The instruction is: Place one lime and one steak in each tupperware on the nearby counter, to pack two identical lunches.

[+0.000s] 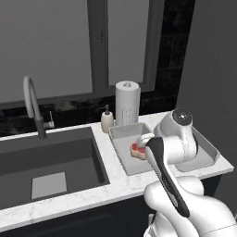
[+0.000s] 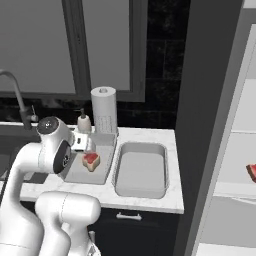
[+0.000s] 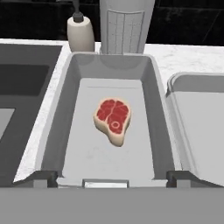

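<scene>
A steak with a red top and pale tan sides lies flat in the left tupperware, clear of its walls. The same steak shows in both base views inside that tupperware. My gripper hovers just above it, open, with the fingertips wide apart and nothing between them. The second tupperware stands beside it to the right on the white counter. Another steak lies on a fridge shelf at the far right. The lime is out of view.
A paper towel roll and a soap bottle stand behind the left tupperware. The dark sink with its faucet lies to the left. A tall dark panel and white fridge shelves close off the right.
</scene>
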Controlling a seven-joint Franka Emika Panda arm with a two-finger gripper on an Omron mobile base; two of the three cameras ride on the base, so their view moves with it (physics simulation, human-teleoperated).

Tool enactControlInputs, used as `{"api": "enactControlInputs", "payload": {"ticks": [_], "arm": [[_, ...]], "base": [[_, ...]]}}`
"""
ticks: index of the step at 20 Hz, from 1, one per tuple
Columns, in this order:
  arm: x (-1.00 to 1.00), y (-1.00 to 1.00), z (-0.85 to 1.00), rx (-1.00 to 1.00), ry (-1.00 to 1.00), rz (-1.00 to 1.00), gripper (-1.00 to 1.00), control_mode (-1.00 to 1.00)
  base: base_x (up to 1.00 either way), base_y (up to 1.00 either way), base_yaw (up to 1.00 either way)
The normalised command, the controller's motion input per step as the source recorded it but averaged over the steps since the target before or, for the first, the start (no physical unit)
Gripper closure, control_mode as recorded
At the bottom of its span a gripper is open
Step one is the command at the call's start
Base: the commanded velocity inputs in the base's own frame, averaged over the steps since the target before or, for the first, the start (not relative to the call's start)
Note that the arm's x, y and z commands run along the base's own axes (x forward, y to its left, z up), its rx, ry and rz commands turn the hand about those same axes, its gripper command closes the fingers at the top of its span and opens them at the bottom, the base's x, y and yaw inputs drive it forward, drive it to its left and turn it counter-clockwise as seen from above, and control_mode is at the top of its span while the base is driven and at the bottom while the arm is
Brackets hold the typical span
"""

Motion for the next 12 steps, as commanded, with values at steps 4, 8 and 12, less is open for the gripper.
{"api": "enactControlInputs", "payload": {"ticks": [4,8,12], "arm": [[-0.6,0.0,0.34,0.0,-0.04,-0.06,-1.0,-1.0],[-0.86,0.0,-0.03,0.0,-0.07,-0.04,-1.0,-1.0],[0.0,0.0,0.0,0.0,0.0,0.0,-1.0,1.0]], "base": [[0.0,0.0,0.0],[0.0,0.0,0.0],[-1.0,-0.07,-0.02]]}}
